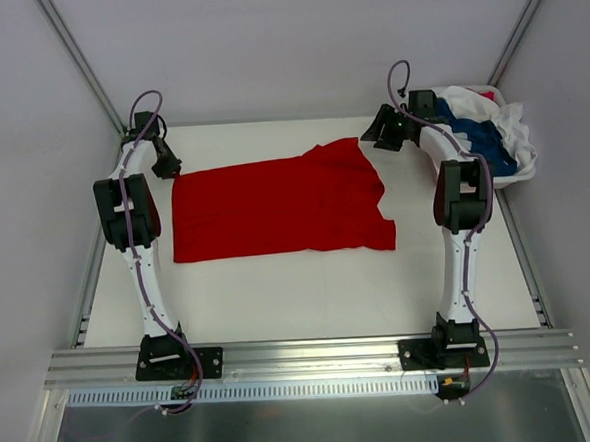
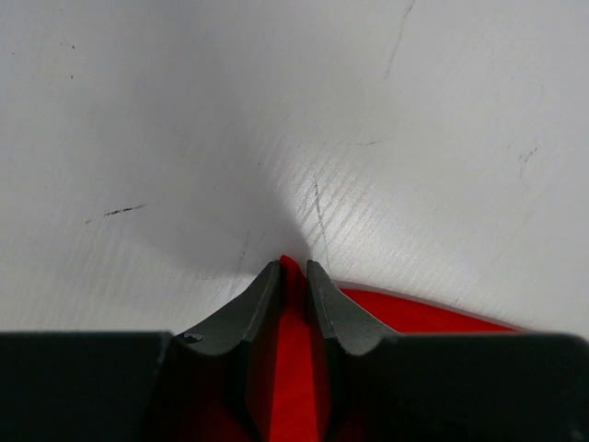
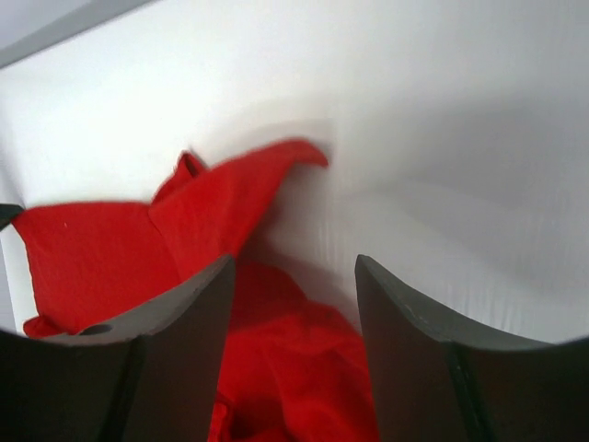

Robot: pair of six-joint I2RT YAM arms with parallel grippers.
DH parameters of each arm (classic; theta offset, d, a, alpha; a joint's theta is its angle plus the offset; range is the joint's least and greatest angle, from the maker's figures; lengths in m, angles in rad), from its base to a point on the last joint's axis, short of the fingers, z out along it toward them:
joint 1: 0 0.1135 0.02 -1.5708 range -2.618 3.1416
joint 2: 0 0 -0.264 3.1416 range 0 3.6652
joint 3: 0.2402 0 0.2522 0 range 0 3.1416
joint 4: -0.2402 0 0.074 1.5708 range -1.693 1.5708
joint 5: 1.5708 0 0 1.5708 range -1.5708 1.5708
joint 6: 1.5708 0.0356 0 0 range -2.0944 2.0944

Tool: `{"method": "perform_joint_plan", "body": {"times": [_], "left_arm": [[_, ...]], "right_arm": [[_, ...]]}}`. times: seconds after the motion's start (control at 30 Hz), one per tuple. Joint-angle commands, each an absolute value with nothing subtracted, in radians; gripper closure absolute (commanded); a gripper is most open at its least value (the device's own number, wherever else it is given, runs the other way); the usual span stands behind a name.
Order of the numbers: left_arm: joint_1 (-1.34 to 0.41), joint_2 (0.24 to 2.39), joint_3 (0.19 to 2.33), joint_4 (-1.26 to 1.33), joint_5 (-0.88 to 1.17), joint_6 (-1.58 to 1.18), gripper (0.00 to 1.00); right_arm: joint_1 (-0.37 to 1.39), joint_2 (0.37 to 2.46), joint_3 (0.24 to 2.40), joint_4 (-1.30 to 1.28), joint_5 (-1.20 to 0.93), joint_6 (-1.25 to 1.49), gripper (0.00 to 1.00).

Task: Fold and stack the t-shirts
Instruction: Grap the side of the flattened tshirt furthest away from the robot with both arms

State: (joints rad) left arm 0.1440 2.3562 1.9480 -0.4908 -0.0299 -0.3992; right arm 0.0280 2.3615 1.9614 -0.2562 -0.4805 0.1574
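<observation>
A bright red t-shirt (image 1: 279, 206) lies spread flat across the middle of the white table, its sleeves bunched at the right end. My left gripper (image 1: 169, 169) sits at the shirt's far left corner and is shut on a pinch of the red cloth (image 2: 293, 276), seen between its dark fingers (image 2: 262, 304). My right gripper (image 1: 382, 134) hovers at the shirt's far right corner, open, with rumpled red fabric (image 3: 294, 359) lying below the gap between its fingers (image 3: 193, 313). Dark blue and white t-shirts (image 1: 485, 134) are heaped at the back right.
The heap of blue and white cloth sits in a white basket (image 1: 492, 91) in the far right corner. Metal frame rails (image 1: 313, 358) run along the table's near edge, by both arm bases. Grey walls close in the table on three sides.
</observation>
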Motion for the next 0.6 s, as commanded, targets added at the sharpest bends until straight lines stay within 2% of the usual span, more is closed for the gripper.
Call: {"method": "perform_joint_plan", "body": {"times": [0.0, 0.23, 0.57], "left_arm": [[0.135, 2.339, 1.93, -0.5, -0.043, -0.374, 0.83], [0.13, 2.342, 1.931, -0.502, -0.054, -0.367, 0.83], [0.12, 2.344, 1.931, -0.502, -0.074, -0.357, 0.83]], "right_arm": [[0.021, 2.402, 2.106, -0.262, -0.519, 0.183, 0.41], [0.023, 2.453, 2.16, -0.284, -0.514, 0.179, 0.36], [0.029, 2.505, 2.091, -0.046, -0.669, 0.411, 0.39]]}}
